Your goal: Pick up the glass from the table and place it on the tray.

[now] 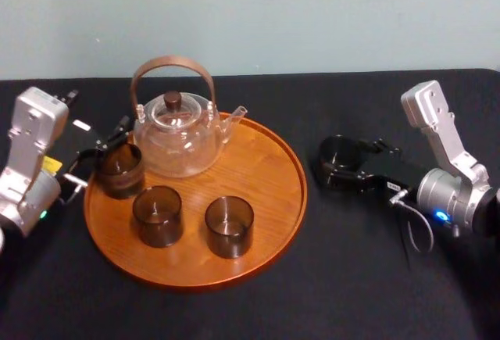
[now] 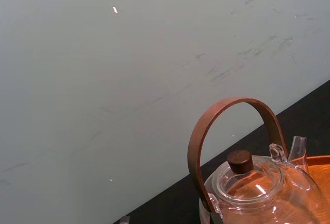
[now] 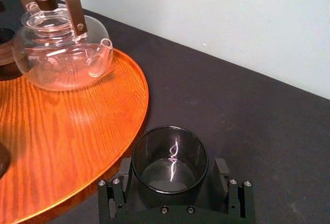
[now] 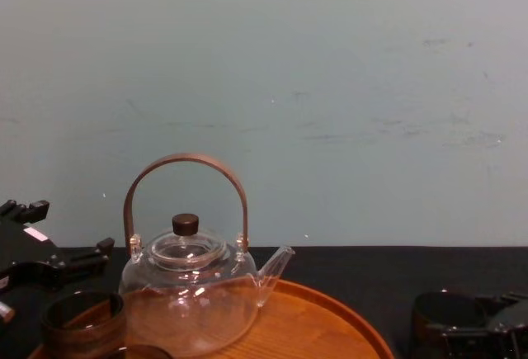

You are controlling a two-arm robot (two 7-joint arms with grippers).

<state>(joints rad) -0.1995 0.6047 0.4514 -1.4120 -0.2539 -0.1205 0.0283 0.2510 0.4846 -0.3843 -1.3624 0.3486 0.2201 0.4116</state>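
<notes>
Chest view: glass (image 4: pixel 450 311) dim against table (image 4: pixel 355 264)

Right edge of the tray (image 1: pixel 266 170) is just bare wood. The strip of black counter (image 1: pixel 311 227) between its rim and the glass (image 1: pixel 337 152) at the right pincer (image 1: pixel 334 170) is bare too, so that side's a clean lane in. The clutter's all left and middle: the teapot (image 1: pixel 178 135) with its tall arched handle at the back, the front-left tumbler (image 1: pixel 158 215) and front-right tumbler (image 1: pixel 229 226) side by side, plus the rim tumbler (image 1: pixel 119 170) with the left pincer (image 1: pixel 101 156) parked right at it.
</notes>
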